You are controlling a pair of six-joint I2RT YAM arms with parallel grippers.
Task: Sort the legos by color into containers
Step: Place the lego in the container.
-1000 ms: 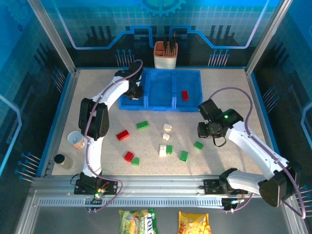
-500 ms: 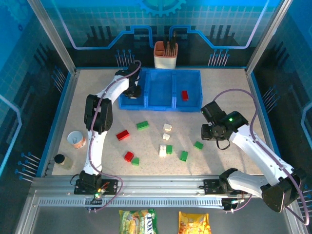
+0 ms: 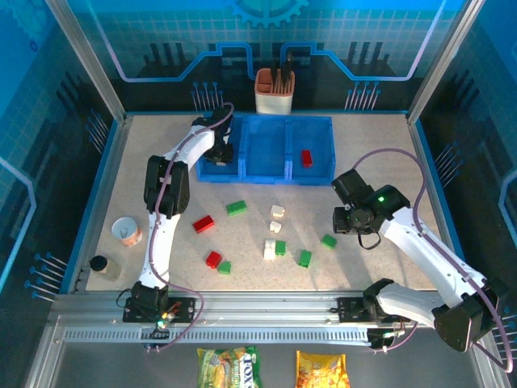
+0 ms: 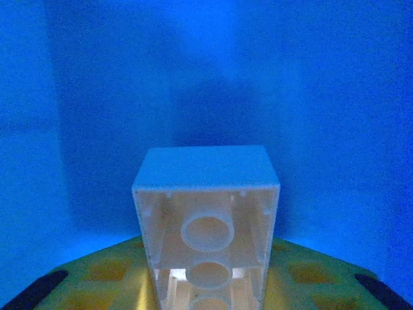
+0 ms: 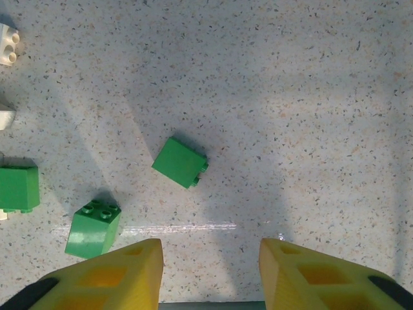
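My left gripper (image 3: 222, 153) hangs over the left compartment of the blue tray (image 3: 266, 179), shut on a white brick (image 4: 206, 219) whose hollow underside faces the camera between the yellow fingers (image 4: 97, 284). One red brick (image 3: 306, 158) lies in the right compartment. My right gripper (image 3: 338, 220) hovers open above the table, nothing between its fingers, with a green brick (image 5: 180, 163) just ahead of it. Several more red (image 3: 203, 224), green (image 3: 236, 208) and white (image 3: 277, 212) bricks lie scattered mid-table.
An orange-and-white holder cup (image 3: 275, 90) stands behind the tray. A small cup (image 3: 127, 231) and a dark-capped pot (image 3: 100, 263) sit at the table's left edge. Two snack packets (image 3: 230, 365) lie in front of the rail.
The right arm has shifted a little to the right and nearer. The left arm's elbow has swung farther back while its gripper stays over the left compartment with the white brick.
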